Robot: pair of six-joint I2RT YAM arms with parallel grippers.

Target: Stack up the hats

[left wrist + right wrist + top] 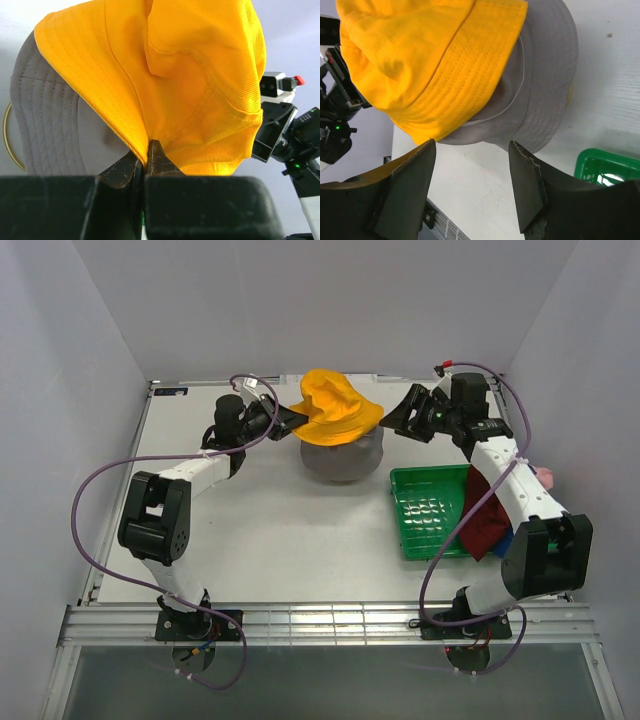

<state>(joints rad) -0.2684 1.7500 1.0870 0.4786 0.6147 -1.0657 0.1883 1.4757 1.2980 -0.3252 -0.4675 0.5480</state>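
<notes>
A yellow hat [335,405] lies crumpled on top of a grey hat [340,458] at the back middle of the table. My left gripper [296,418] is shut on the yellow hat's left brim; in the left wrist view the yellow hat's [190,90] fabric is pinched at the left gripper [146,150], with the grey hat [50,130] behind. My right gripper [392,422] stands open just right of the brim, holding nothing. In the right wrist view the right gripper [472,145] has bare table between its fingers, just short of the yellow hat [420,60] and grey hat [540,85].
A green tray [432,472] sits right of the stack. A dark red hat [488,515], a bit of blue fabric [505,540] and a pink hat [545,475] lie under and beside the right arm. A gold ring [6,135] peeks from under the grey hat.
</notes>
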